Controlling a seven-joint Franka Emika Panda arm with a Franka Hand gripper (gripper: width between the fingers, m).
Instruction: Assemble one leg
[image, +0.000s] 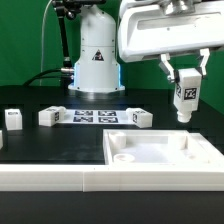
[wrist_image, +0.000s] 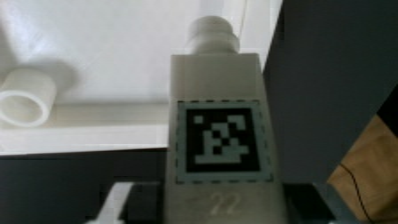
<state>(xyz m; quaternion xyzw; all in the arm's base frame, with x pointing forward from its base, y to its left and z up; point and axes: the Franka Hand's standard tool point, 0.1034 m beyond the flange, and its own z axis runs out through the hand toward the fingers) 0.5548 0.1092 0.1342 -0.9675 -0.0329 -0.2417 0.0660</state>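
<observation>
My gripper (image: 185, 72) is shut on a white leg (image: 186, 96) with a black-and-white marker tag. It holds the leg upright in the air above the far right part of the wide white panel (image: 160, 155). In the wrist view the leg (wrist_image: 222, 120) runs away from my fingers (wrist_image: 134, 200) with its screw tip pointing past the panel's raised rim (wrist_image: 107, 125). A round corner socket (wrist_image: 31, 92) of the panel lies beside it. Three more legs lie on the table: one (image: 14, 119), another (image: 49, 116), a third (image: 141, 118).
The marker board (image: 95, 115) lies flat behind the panel, in front of the robot base (image: 96, 60). A white rail (image: 60, 180) runs along the table's front edge. A wooden-coloured surface (wrist_image: 374, 160) shows at the wrist view's edge.
</observation>
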